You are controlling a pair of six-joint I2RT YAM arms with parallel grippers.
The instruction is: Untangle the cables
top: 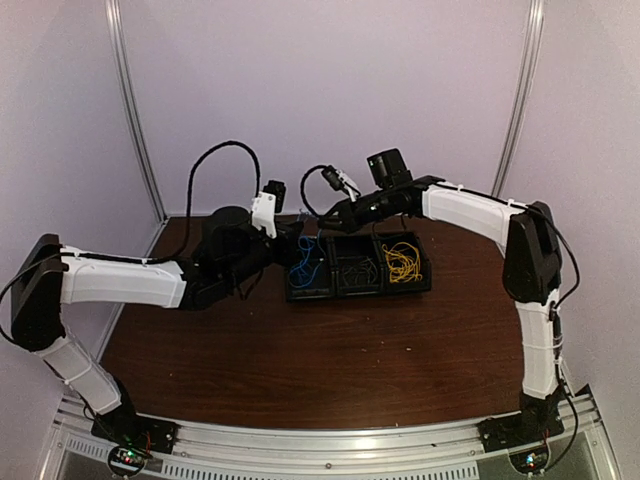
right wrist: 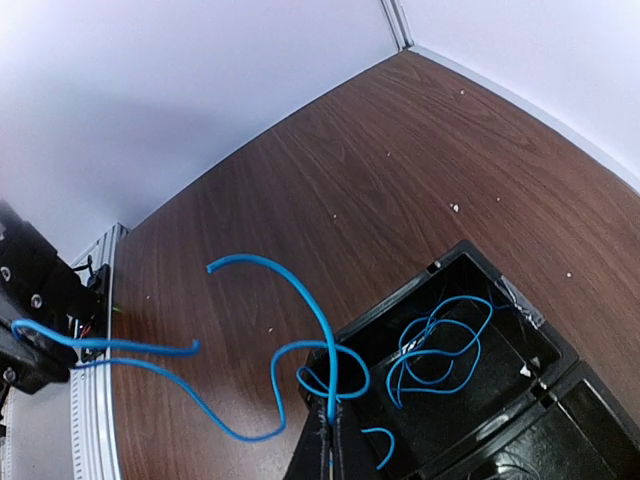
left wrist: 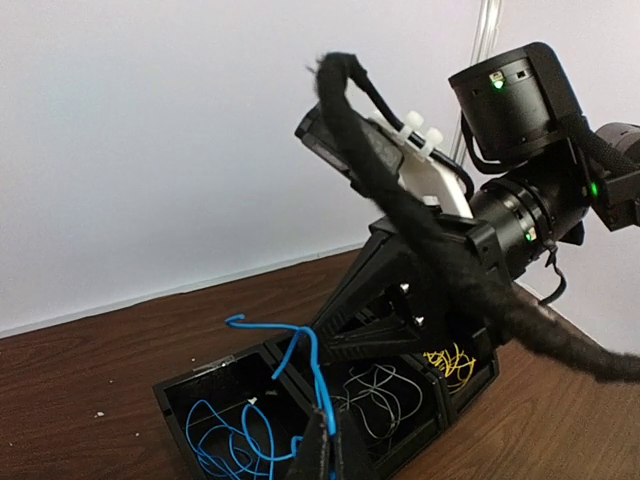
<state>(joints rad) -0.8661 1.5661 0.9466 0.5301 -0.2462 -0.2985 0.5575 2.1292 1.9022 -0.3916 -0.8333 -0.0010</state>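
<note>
Top view, tray: a black tray (top: 358, 293) with 3 compartments stands on the brown table (top: 300, 350).
Top view, cables: blue coil (top: 308, 262) in the left compartment, dark cables (top: 352, 272) in the middle, yellow cables (top: 402, 262) in the right.
Top view, arms: the left gripper (top: 292, 243) and right gripper (top: 322, 222) are close together over the tray's left end.
Left wrist, left gripper: its fingers are pressed together on a blue cable (left wrist: 312, 365), which rises from them above the blue coil.
Right wrist, right gripper: its fingers (right wrist: 330, 440) pinch the same blue cable.
Right wrist, cable: it loops in the air over the table beside the tray, and 1 strand runs to the left gripper (right wrist: 30, 330).
</note>
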